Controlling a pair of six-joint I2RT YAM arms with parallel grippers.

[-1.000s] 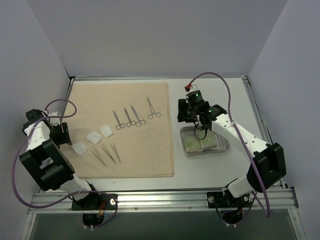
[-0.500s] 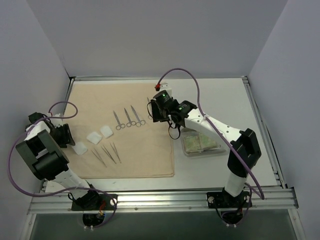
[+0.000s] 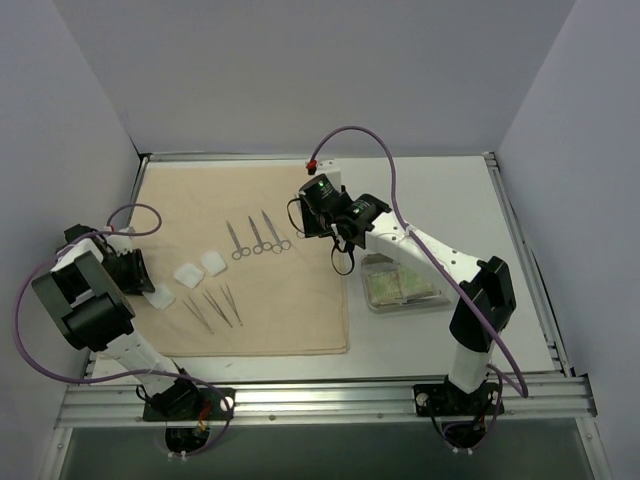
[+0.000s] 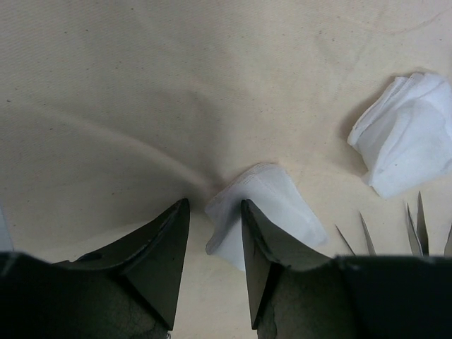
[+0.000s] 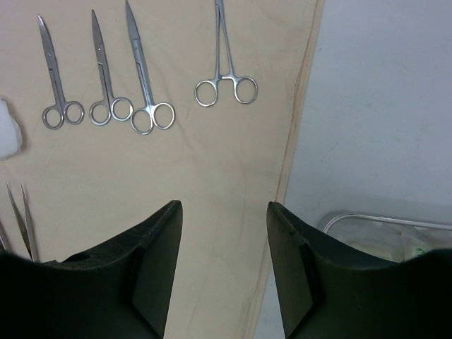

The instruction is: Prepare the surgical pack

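Note:
The beige cloth (image 3: 290,300) lies spread flat, with four scissor-handled instruments (image 3: 258,236), several tweezers (image 3: 215,306) and white gauze pads (image 3: 200,268) on it. Right of it the steel tray (image 3: 370,300) holds pale green packets (image 3: 405,285). My left gripper (image 4: 215,212) is low over the cloth, jaws narrowly apart around the corner of a gauze pad (image 4: 272,208); the left finger stands clear of it. My right gripper (image 5: 222,219) is open and empty above the cloth's right edge, with a ring-handled forceps (image 5: 226,85) ahead of it and the tray (image 5: 353,217) at its right.
A second gauze pad (image 4: 409,141) and tweezer tips (image 4: 420,219) lie right of the left gripper. Three scissors (image 5: 106,106) lie left of the forceps. Bare grey table (image 3: 450,200) runs behind and right of the tray. Walls enclose the table on three sides.
The right arm has swung left from above the tray to over the cloth's right part. The left gripper has narrowed its jaws at the gauze pad.

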